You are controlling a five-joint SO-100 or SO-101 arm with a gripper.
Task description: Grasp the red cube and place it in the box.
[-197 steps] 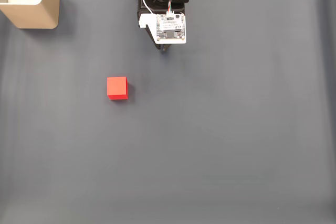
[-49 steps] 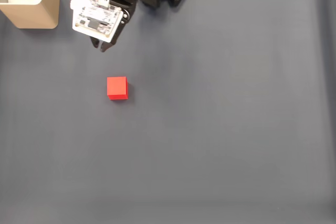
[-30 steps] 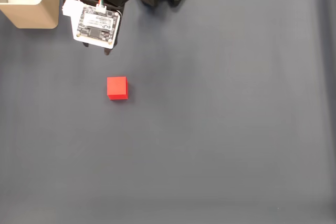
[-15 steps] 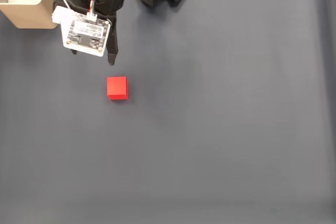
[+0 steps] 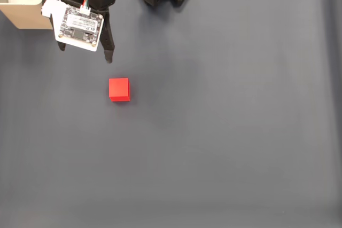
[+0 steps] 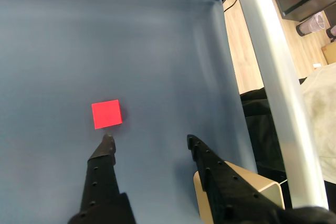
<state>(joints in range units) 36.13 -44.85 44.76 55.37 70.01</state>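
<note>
Hand [image 6: 148,139] has swung toward the box [image 5: 24,14], fingers now spread (holding nothing); cube [image 5: 119,89] lies ungrasped on the desk [image 5: 224,132].

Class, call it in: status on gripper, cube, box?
Gripper open, empty, short of the red cube. Cube on the mat, untouched. Box at top-left in the fixed view. Path clear.
</note>
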